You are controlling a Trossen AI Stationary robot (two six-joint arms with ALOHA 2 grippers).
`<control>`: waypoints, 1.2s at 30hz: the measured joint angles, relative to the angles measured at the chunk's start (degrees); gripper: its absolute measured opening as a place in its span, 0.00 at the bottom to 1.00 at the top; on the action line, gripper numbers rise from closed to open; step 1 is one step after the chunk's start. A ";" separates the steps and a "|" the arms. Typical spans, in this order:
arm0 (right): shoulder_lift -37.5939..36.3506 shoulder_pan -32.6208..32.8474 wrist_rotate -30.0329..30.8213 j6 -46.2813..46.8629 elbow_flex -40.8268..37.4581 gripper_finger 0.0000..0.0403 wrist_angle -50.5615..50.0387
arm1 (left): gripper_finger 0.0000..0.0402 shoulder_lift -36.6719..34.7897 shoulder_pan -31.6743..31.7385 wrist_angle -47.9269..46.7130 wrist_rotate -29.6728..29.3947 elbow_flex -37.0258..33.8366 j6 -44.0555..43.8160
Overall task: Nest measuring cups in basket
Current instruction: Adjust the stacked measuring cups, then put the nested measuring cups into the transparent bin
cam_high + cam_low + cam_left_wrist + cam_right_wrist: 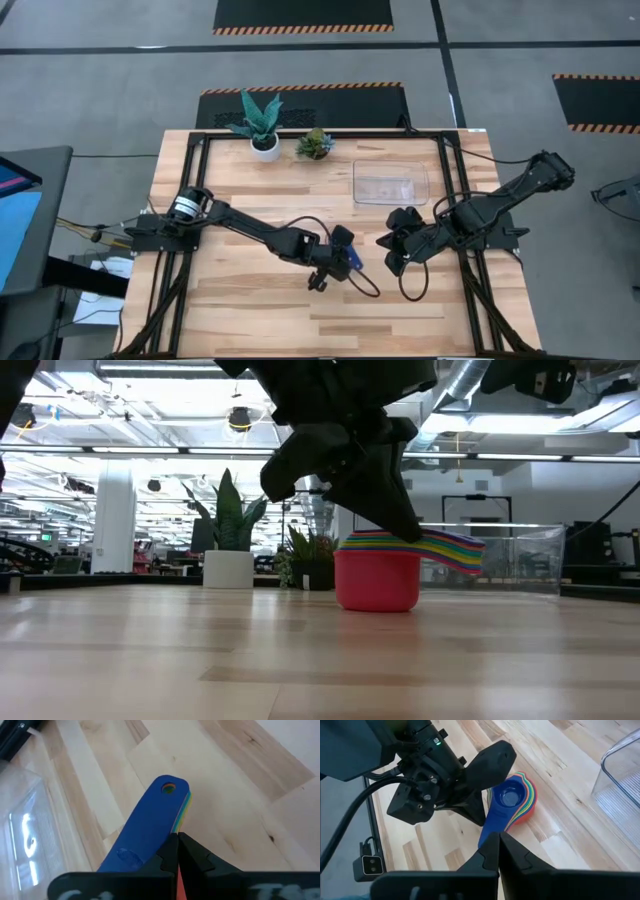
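Observation:
The measuring cups (377, 580) stand nested in one stack on the table near its middle, the red one outermost and the dark blue one (511, 797) innermost. Their flat handles (452, 550) fan out to one side. My left gripper (177, 842) is shut and slants down onto the stack. My right gripper (498, 845) is also shut and hangs above the table to the right of the stack, touching nothing. The clear basket (390, 183) sits farther back and holds no cup. My left gripper lays its shut fingertips against the nested stack beside the blue top handle (150, 825), near where the handles leave the cups (410, 532). The fingers slant down from the table's left and run roughly along the handles. The stack stands upright on the table.
A white pot with a tall plant (263, 130) and a small green plant (315, 145) stand at the far edge, left of the basket. A black cable loop (368, 285) hangs from my left gripper's wrist near the stack. Black frame rails (452, 190) border the table.

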 joint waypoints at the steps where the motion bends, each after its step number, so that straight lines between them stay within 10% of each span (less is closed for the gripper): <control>1: 0.00 0.00 0.00 0.00 0.00 0.05 0.00 | 0.00 0.00 0.00 0.00 0.00 0.00 0.00; 10: 0.00 0.00 -0.10 -0.04 0.00 0.06 -0.02 | 0.00 0.00 -2.42 -3.03 0.37 0.50 -1.81; 25: -0.04 4.08 -9.44 8.01 10.45 0.05 -7.67 | 0.00 -2.68 -3.75 -61.08 -9.29 15.72 -20.82; 30: -1.15 16.14 4.73 34.20 11.02 0.04 -31.35 | 0.00 -12.81 -2.53 -67.04 -10.05 2.75 -34.10; 36: -1.03 33.65 26.77 76.00 3.27 0.07 -45.38 | 0.00 -34.13 -5.57 -51.92 -9.56 -16.98 -52.42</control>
